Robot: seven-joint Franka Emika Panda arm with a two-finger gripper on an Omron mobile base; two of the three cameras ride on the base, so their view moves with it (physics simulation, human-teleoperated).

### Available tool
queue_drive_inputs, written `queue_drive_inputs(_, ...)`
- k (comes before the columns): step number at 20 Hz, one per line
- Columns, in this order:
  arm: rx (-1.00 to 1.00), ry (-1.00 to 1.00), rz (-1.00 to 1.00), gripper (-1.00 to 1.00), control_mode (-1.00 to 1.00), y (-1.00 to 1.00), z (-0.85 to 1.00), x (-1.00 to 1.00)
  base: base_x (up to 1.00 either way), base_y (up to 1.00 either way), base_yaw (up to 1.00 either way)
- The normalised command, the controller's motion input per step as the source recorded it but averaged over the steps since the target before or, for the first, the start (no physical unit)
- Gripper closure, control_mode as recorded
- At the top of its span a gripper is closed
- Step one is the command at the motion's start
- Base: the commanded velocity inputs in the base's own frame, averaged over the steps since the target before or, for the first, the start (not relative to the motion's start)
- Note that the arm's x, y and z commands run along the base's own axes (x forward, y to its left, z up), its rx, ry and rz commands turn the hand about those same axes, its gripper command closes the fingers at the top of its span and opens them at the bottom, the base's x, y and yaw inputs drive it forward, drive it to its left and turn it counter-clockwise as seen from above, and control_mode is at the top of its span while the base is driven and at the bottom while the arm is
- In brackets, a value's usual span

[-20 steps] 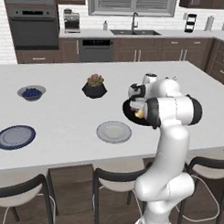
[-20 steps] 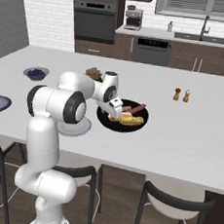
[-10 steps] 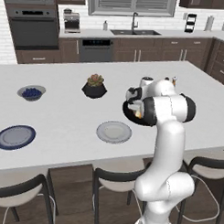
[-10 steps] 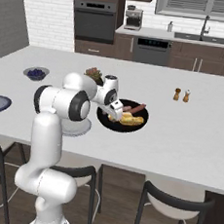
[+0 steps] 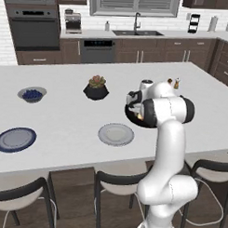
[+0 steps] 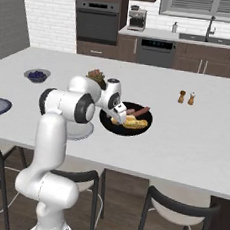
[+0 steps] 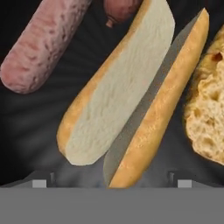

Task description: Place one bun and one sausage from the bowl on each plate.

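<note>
Over the last second the arm has leaned forward and lowered its wrist, so that the tool [image 6: 120, 118] now hangs low over the near-left part of the black bowl [image 6: 141, 131], closer to the food than it was a second ago. The table, the dishes and the kitchen behind sit in the same places in both base views, so the base has stayed put and only the arm has moved.

The hand view puts a split bun [image 7: 131, 94] directly ahead of the tool, its pale cut face and golden crust running diagonally between the two finger tips [image 7: 40, 182], which stand wide apart with nothing between them. A second bun [image 7: 209, 109] lies just to one side and a sausage [image 7: 43, 43] to the other, with the end of another sausage [image 7: 122, 9] beyond.

Nothing has left the bowl: in the right base view the buns and a sausage [image 6: 139, 111] lie in it. The pale grey plate [image 5: 115, 134] sits near the bowl on the table [image 5: 64, 119], and the blue-rimmed plate [image 5: 15, 139] lies well apart, far along the table's near edge. Both are bare.

The descent reads as an approach to the first pick, most likely the split bun. No item has been delivered so far.
</note>
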Motion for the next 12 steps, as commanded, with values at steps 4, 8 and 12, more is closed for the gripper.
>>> queue_drive_inputs(4,0.0,-0.01,0.0,-1.0,-1.0,0.0,-0.08,0.28,0.0,0.0,0.0)
queue_drive_inputs(8,0.0,0.0,0.0,-1.0,-1.0,-0.01,-0.11,0.16,0.0,0.0,0.0)
queue_drive_inputs(12,-0.02,0.0,0.0,1.0,-1.0,-0.01,-0.15,0.0,0.0,0.0,0.0)
